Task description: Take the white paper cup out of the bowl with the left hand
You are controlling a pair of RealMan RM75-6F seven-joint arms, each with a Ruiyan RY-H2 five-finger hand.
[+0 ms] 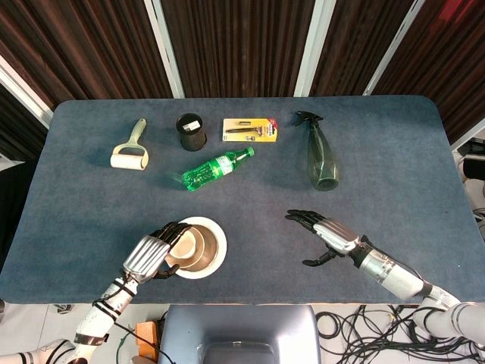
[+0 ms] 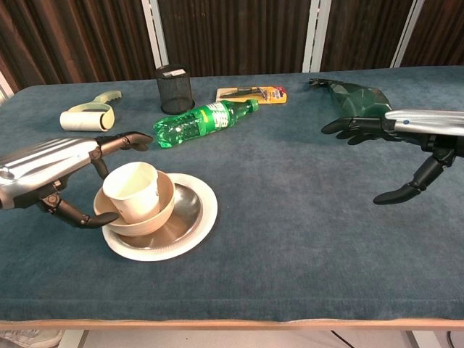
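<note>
A white paper cup (image 2: 131, 190) leans inside a tan bowl (image 2: 164, 200), which sits on a white-rimmed plate (image 2: 201, 223) near the table's front left. My left hand (image 2: 48, 167) is just left of the bowl with its fingers spread around the cup. One finger (image 2: 122, 141) reaches over and past the cup, and the thumb (image 2: 96, 218) lies low against the bowl's side. No finger plainly presses the cup. From the head view the left hand (image 1: 151, 256) covers the bowl's left rim. My right hand (image 1: 327, 231) hovers open over bare table at the front right.
Along the back stand a lint roller (image 1: 130, 153), a black mesh cup (image 1: 191, 131), a yellow blister pack (image 1: 250, 129) and a dark spray bottle (image 1: 321, 154). A green plastic bottle (image 1: 216, 168) lies on its side behind the plate. The table's front edge runs close under both hands.
</note>
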